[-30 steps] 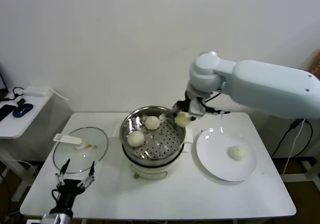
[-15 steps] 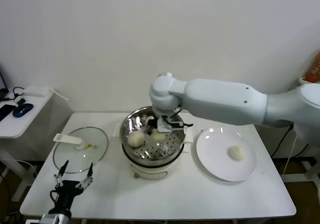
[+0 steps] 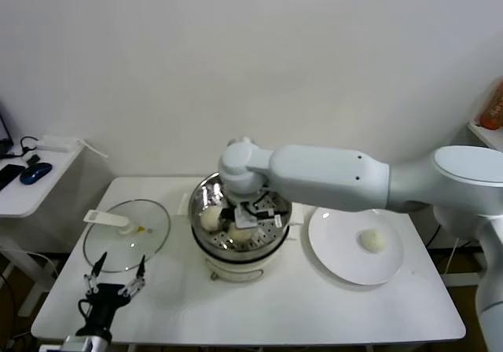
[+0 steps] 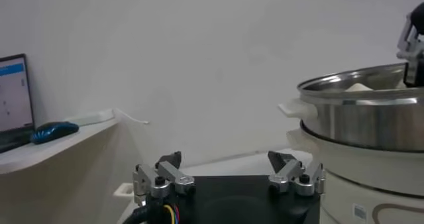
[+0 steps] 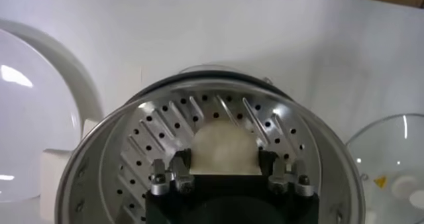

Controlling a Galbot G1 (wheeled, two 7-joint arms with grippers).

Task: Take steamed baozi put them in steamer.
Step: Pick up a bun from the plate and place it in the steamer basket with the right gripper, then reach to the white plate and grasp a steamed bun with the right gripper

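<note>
The steamer [image 3: 206, 199] stands mid-table on its white base. My right gripper [image 3: 242, 225] reaches down into it, shut on a white baozi [image 3: 238, 233] held just over the perforated tray. In the right wrist view the fingers [image 5: 182, 160] press both sides of that baozi [image 5: 224, 149], inside the steamer's rim [image 5: 99, 154]. A second baozi [image 3: 211, 217] lies on the tray beside it. Another baozi [image 3: 372, 240] lies on the white plate [image 3: 338, 250]. The arm hides the tray's far part. My left gripper [image 3: 116, 285] is parked open at the table's front left.
A glass lid [image 3: 118, 246] with a white handle lies left of the steamer. A side shelf [image 3: 23, 191] holds a mouse and cables. In the left wrist view, the open left gripper [image 4: 225, 162] faces the back wall, with the steamer off to its right.
My right arm swung left from the steamer's right rim and lowered the held baozi down into the steamer. The left arm has not moved.
</note>
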